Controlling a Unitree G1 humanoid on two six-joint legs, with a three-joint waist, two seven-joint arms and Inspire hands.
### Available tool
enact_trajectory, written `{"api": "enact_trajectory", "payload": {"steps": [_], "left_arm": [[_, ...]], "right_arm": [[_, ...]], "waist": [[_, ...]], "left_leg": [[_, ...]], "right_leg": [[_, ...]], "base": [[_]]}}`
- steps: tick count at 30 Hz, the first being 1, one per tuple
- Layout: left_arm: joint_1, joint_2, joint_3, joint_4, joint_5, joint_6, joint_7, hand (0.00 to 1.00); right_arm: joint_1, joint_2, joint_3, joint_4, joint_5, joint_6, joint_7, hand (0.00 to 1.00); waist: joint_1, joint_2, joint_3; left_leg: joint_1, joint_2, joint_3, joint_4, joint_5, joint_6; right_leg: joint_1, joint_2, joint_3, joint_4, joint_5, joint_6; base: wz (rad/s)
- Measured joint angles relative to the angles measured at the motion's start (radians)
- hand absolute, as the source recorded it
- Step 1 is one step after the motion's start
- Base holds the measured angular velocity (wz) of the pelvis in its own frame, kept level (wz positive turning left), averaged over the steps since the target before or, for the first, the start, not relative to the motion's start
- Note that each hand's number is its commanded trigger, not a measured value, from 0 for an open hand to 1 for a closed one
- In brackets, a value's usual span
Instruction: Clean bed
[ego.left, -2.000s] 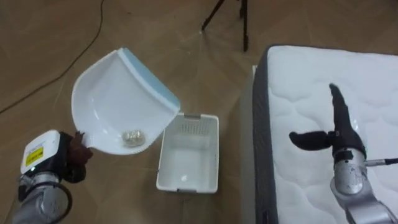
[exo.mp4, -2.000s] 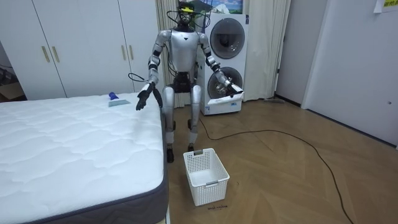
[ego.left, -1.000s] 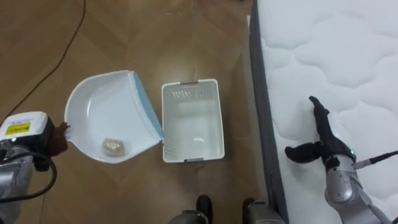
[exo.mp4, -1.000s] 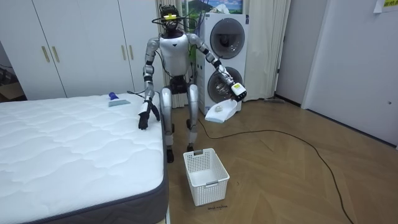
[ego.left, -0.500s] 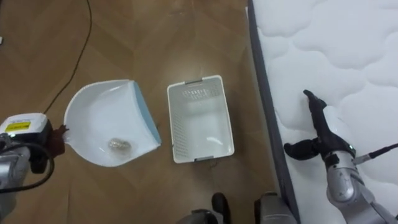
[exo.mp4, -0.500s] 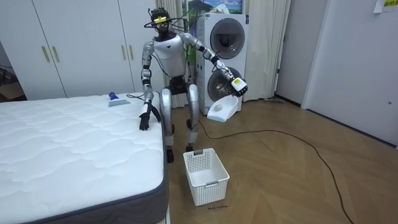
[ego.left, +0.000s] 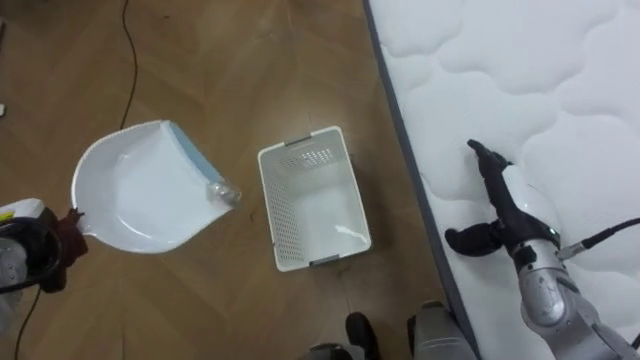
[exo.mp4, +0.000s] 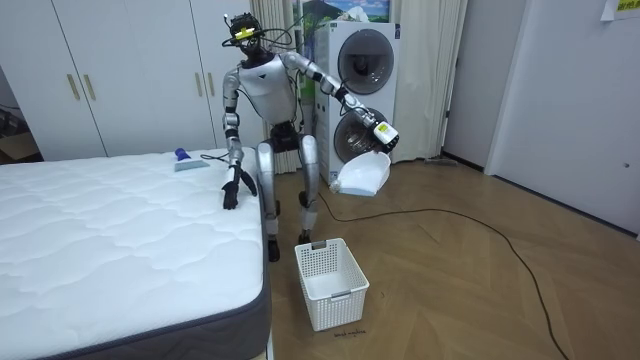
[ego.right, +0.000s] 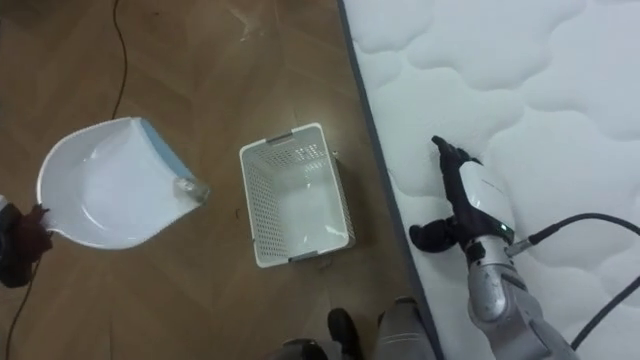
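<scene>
We saw the robot standing on the wooden floor (ego.left: 250, 60) at the corner of the mattress (ego.left: 520, 70), with stacked washing machines (exo.mp4: 365, 60) behind it and white wardrobe doors (exo.mp4: 130, 70) toward the room view's left. Its left hand (ego.left: 38, 252) was raised out to the side, its fingers closed round the handle of a white dustpan (ego.left: 135, 195) with a pale blue lip. In the eye views the dustpan sat at 9 o'clock from the white slotted basket (ego.left: 283, 215), apart from it and held above the floor, its lip turned toward the basket. A small pale crumpled scrap (ego.left: 222, 192) lay right at the 3 o'clock edge of the dustpan, on the blue lip, between pan and basket. The basket stood on the floor just beside the mattress, which lay at its 3 o'clock. We made out no more than a faint pale patch on the basket's bottom and could not tell what it was. The right hand (ego.left: 515, 205) was over the mattress near its floor-side edge, fingers straight and pointing toward 11 o'clock, thumb spread toward 9 o'clock, holding nothing; we could not tell whether it touched the quilted surface. In the room view a small blue and pale object (exo.mp4: 185, 160) lay on the mattress near the robot's right arm.
</scene>
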Motion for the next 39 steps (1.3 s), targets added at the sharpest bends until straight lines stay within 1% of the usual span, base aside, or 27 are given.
{"api": "enact_trajectory", "payload": {"steps": [5, 6, 7, 11, 12, 14, 15, 16, 19, 25, 28, 30, 33, 35, 36, 38, 39], "left_arm": [[-0.031, 0.0, -0.012, 0.001, -0.003, 0.004, 0.0, 1.0], [-0.041, 0.0, -0.027, 0.001, -0.012, 0.005, 0.0, 1.0], [-0.05, 0.0, -0.028, -0.002, -0.011, 0.005, 0.0, 1.0], [-0.073, 0.001, -0.028, -0.008, -0.011, 0.006, 0.0, 1.0], [-0.076, 0.001, -0.028, -0.007, -0.01, 0.007, 0.0, 1.0], [-0.087, 0.001, -0.028, -0.007, -0.01, 0.007, 0.0, 1.0], [-0.099, 0.001, -0.028, -0.007, -0.01, 0.007, 0.0, 1.0], [-0.111, 0.001, -0.028, -0.007, -0.01, 0.007, 0.0, 1.0], [-0.13, 0.001, -0.028, -0.007, -0.01, 0.007, 0.0, 1.0], [-0.153, 0.002, -0.028, -0.007, -0.007, 0.007, 0.0, 1.0], [-0.157, 0.002, -0.028, -0.008, -0.009, 0.007, 0.0, 1.0], [-0.157, 0.002, -0.028, -0.013, -0.011, 0.007, 0.0, 1.0], [-0.156, 0.001, -0.027, -0.028, -0.011, 0.005, 0.0, 1.0], [-0.155, 0.002, -0.027, -0.046, -0.011, -0.005, 0.002, 1.0], [-0.152, 0.002, -0.025, -0.053, -0.011, -0.012, 0.003, 1.0], [-0.148, 0.002, -0.009, -0.076, -0.009, -0.018, 0.005, 1.0], [-0.13, 0.002, 0.016, -0.106, -0.006, -0.022, 0.008, 1.0]], "right_arm": [[0.006, 0.001, 0.002, 0.001, 0.0, 0.0, -0.007, 0.0], [0.006, 0.001, 0.002, 0.002, 0.0, 0.001, -0.007, 0.0], [0.006, 0.001, 0.001, 0.0, 0.0, 0.003, -0.007, 0.0], [0.001, 0.0, -0.001, -0.005, 0.0, 0.006, -0.006, 0.0], [0.001, -0.001, -0.002, -0.013, 0.001, 0.006, -0.007, 0.0], [0.001, -0.001, -0.002, -0.019, 0.001, 0.005, -0.007, 0.0], [0.002, -0.001, -0.002, -0.021, 0.001, 0.005, -0.007, 0.0], [0.002, -0.001, -0.002, -0.023, 0.002, 0.005, -0.007, 0.0], [0.003, -0.002, -0.002, -0.028, 0.005, 0.005, -0.001, 0.0], [0.003, -0.002, -0.004, -0.035, 0.002, 0.006, 0.01, 0.0], [0.0, -0.002, -0.01, -0.035, 0.003, 0.006, 0.01, 0.0], [0.002, -0.002, -0.012, -0.033, 0.003, 0.006, 0.009, 0.0], [0.008, -0.003, -0.019, -0.031, 0.0, 0.004, 0.006, 0.0], [0.013, -0.003, -0.019, -0.026, 0.001, 0.002, -0.002, 0.0], [0.011, -0.003, -0.02, -0.012, 0.001, -0.005, -0.001, 0.0], [0.013, -0.003, -0.025, -0.012, 0.002, -0.012, 0.002, 0.0], [0.019, -0.003, -0.024, -0.013, 0.01, -0.018, 0.009, 0.0]], "waist": [[-0.003, 0.001, 0.0007], [-0.004, 0.004, 0.0023], [-0.008, 0.01, 0.0052], [-0.006, 0.021, 0.0107], [-0.006, 0.025, 0.0124], [-0.007, 0.029, 0.013], [-0.006, 0.029, 0.0127], [-0.006, 0.029, 0.0128], [-0.007, 0.029, 0.0128], [-0.009, 0.03, 0.0131], [-0.009, 0.038, 0.0156], [-0.009, 0.039, 0.0155], [-0.008, 0.038, 0.0158], [-0.005, 0.036, 0.0165], [-0.002, 0.035, 0.0166], [0.003, 0.025, 0.0155], [0.022, 0.01, 0.014]], "left_leg": [[0.001, 0.002, 0.002, -0.007, 0.0, 0.0], [0.004, 0.003, 0.003, -0.008, 0.0, 0.0], [0.004, 0.005, 0.003, -0.01, -0.001, 0.001], [0.003, 0.005, 0.013, -0.012, -0.002, 0.003], [0.001, 0.006, 0.021, -0.012, -0.002, 0.003], [0.002, 0.014, 0.047, -0.013, -0.002, 0.004], [0.003, 0.025, 0.073, -0.013, -0.003, 0.005], [0.003, 0.033, 0.09, -0.008, -0.005, 0.008], [0.004, 0.039, 0.108, -0.005, -0.008, 0.013], [0.005, 0.039, 0.11, -0.006, -0.009, 0.014], [0.007, 0.039, 0.112, -0.013, -0.009, 0.014], [0.011, 0.039, 0.112, -0.016, -0.009, 0.015], [0.021, 0.039, 0.113, -0.015, -0.009, 0.015], [0.036, 0.039, 0.114, -0.017, -0.009, 0.015], [0.046, 0.04, 0.114, -0.022, -0.009, 0.015], [0.054, 0.039, 0.115, -0.027, -0.009, 0.014], [0.06, 0.039, 0.115, -0.026, -0.012, 0.011]], "right_leg": [[0.005, 0.0, -0.003, -0.004, 0.0, 0.0], [0.01, 0.001, -0.007, -0.006, 0.0, 0.0], [0.013, 0.001, -0.012, -0.006, 0.0, -0.001], [0.006, 0.0, -0.006, -0.003, -0.002, -0.002], [0.002, 0.0, -0.001, -0.001, -0.002, -0.002], [-0.001, 0.0, 0.002, 0.0, -0.002, -0.002], [-0.001, 0.0, 0.002, 0.0, -0.002, -0.002], [-0.003, 0.001, 0.002, -0.001, -0.002, -0.002], [-0.004, 0.0, 0.005, -0.001, -0.002, -0.002], [-0.006, 0.0, 0.009, 0.004, -0.002, -0.002], [-0.004, -0.001, 0.007, 0.003, -0.002, -0.002], [-0.001, -0.002, 0.005, 0.0, -0.002, -0.002], [0.011, -0.004, 0.001, -0.004, -0.002, -0.001], [0.026, -0.004, 0.001, -0.01, -0.002, -0.001], [0.036, -0.002, 0.001, -0.02, -0.002, -0.001], [0.038, 0.001, 0.015, -0.021, -0.001, -0.001], [0.038, 0.006, 0.028, -0.019, -0.001, -0.001]], "base": [[0.02], [0.08], [0.1], [0.0], [-0.1], [-0.04], [0.0], [0.0], [-0.05], [-0.02], [0.0], [0.0], [0.0], [-0.03], [-0.08], [-0.16], [-0.44]]}}
